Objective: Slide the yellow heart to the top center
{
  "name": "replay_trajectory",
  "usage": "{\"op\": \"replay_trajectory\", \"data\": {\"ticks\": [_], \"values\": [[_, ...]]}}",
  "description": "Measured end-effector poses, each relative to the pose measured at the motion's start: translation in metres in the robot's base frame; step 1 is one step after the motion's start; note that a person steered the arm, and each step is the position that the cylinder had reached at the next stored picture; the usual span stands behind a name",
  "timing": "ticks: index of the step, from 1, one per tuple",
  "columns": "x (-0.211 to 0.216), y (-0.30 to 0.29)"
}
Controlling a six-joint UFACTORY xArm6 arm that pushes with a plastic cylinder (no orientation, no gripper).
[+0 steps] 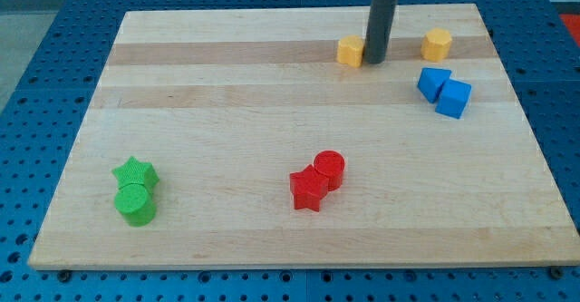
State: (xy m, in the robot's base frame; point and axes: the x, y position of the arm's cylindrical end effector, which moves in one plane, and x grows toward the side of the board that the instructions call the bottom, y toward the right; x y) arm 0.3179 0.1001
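A yellow block (350, 51), probably the heart though its shape is hard to make out, lies near the view's top, a little right of centre. My tip (374, 62) stands right against its right side. A second yellow block (436, 43), roughly hexagonal, sits further right near the top right.
Two blue blocks (433, 82) (453, 98) touch each other at the right, below the hexagonal yellow block. A red cylinder (330, 169) and red star (308, 190) touch at the lower centre. A green star (135, 172) and green cylinder (136, 202) touch at the lower left. The board's top edge (272, 13) is close behind the tip.
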Motion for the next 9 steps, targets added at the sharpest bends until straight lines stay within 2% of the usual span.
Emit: {"op": "replay_trajectory", "data": {"ticks": [3, 5, 9], "values": [[0.000, -0.063], [-0.002, -0.072], [-0.066, -0.073]]}}
